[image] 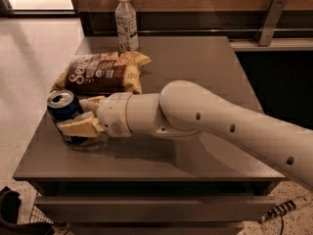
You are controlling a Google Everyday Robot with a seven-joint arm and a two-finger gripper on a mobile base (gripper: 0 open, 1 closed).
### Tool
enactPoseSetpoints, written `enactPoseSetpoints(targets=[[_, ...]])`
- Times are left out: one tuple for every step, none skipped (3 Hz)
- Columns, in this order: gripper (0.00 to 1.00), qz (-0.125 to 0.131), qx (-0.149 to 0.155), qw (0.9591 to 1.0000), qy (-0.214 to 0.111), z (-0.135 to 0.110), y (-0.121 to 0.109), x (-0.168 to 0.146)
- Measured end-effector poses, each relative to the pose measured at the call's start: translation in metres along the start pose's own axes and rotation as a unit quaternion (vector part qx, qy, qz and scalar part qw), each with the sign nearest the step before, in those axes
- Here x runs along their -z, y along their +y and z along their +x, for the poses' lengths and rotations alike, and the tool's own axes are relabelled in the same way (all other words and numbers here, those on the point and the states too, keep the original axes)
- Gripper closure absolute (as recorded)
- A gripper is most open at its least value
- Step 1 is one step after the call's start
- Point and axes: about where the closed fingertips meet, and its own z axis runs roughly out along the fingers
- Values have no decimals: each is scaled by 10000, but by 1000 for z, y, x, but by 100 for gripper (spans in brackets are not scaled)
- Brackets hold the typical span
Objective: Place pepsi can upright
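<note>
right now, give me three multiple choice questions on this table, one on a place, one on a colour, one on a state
1. Where does the water bottle stand?
A. the table's front edge
B. the back edge of the table
C. the floor

2. What colour is the pepsi can?
A. red
B. green
C. dark blue

3. What is the gripper doing at the table's front left?
A. jaws opening around the pepsi can
B. jaws shut, holding nothing
C. hanging clear of the table

Answers: B, it stands upright at the far edge; C, its side is dark blue below a silver top; A, the jaws are parting, one on each side of the can.
</note>
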Motion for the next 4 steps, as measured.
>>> enactPoseSetpoints(targets=[[39,-15,12,10000,3,-1,2,-1],[17,-29,23,10000,6,-2,3,-2],[0,-43,35,10000,10,-2,5,-3],[0,-44,36,10000,10,-2,5,-4]])
